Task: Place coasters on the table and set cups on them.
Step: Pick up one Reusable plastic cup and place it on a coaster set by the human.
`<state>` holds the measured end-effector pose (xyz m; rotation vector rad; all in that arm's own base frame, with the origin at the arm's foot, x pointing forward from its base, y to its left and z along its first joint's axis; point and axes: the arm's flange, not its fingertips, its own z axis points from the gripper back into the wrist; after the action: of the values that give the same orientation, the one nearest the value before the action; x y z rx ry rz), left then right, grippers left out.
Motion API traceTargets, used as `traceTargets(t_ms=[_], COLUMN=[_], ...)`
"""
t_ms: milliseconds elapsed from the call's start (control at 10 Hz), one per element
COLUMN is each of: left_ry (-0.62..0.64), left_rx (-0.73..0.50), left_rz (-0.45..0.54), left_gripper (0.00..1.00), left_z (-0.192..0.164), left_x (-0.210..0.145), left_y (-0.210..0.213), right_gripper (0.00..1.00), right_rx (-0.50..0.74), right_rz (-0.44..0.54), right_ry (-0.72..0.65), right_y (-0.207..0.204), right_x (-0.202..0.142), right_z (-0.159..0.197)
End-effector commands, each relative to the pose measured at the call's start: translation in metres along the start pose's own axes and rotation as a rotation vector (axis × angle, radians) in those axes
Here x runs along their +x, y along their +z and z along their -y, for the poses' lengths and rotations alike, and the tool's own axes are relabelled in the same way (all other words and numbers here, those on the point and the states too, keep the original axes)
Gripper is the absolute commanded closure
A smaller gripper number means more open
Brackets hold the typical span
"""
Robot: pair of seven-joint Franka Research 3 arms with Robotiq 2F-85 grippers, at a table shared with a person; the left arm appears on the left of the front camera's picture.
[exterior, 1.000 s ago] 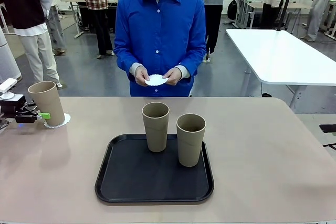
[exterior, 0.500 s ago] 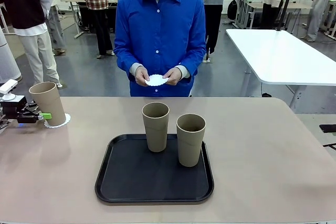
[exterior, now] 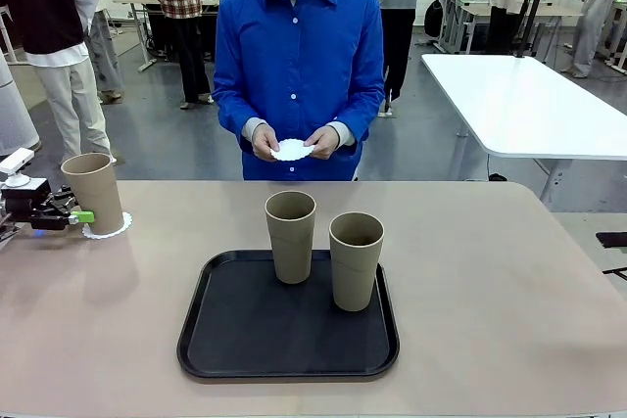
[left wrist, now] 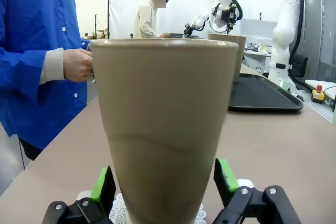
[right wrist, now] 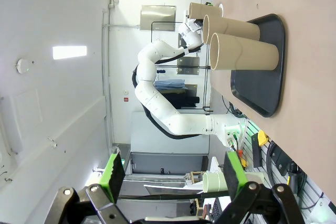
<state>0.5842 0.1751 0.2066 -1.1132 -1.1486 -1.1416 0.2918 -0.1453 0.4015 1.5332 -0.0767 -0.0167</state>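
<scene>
At the table's (exterior: 509, 291) far left a tan cup (exterior: 93, 191) stands upright on a white lacy coaster (exterior: 108, 230). My left gripper (exterior: 76, 212) is open around its lower part, green pads close on either side. The left wrist view has this cup (left wrist: 165, 129) between the pads (left wrist: 226, 174), with the coaster's edge (left wrist: 118, 211) under it. Two more cups (exterior: 291, 235) (exterior: 356, 259) stand on the black tray (exterior: 245, 340). The person holds another coaster (exterior: 292, 150) in both hands. My right gripper (right wrist: 173, 174) is open on nothing, off the table's side.
The black tray lies at the table's middle front. The person in a blue shirt (exterior: 299, 56) stands at the far edge, behind the tray. A white table (exterior: 529, 105) stands at the back right. Bare tabletop stretches to the right of the tray.
The left cup leaned left in my left gripper before; now it stands upright on its coaster, and the jaws have opened off it. The person and the right arm have not moved.
</scene>
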Motion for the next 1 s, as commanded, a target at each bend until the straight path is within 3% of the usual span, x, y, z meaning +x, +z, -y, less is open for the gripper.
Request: traceTargets(t_ms=[0, 900], left_ry=[0.024, 0.053], left_rx=[0.007, -0.052], left_rz=[-0.001, -0.052], left_gripper=[0.0, 0.0], left_z=[-0.0072, -0.0094], left_x=[0.0034, -0.0015], left_y=[0.0023, 0.0041], right_gripper=[0.0, 0.0], right_rx=[0.012, 0.012], right_rz=[0.001, 0.001], right_ry=[0.006, 0.006], right_y=[-0.0005, -0.0005], right_x=[0.0009, 0.0009], right_z=[-0.0009, -0.0009])
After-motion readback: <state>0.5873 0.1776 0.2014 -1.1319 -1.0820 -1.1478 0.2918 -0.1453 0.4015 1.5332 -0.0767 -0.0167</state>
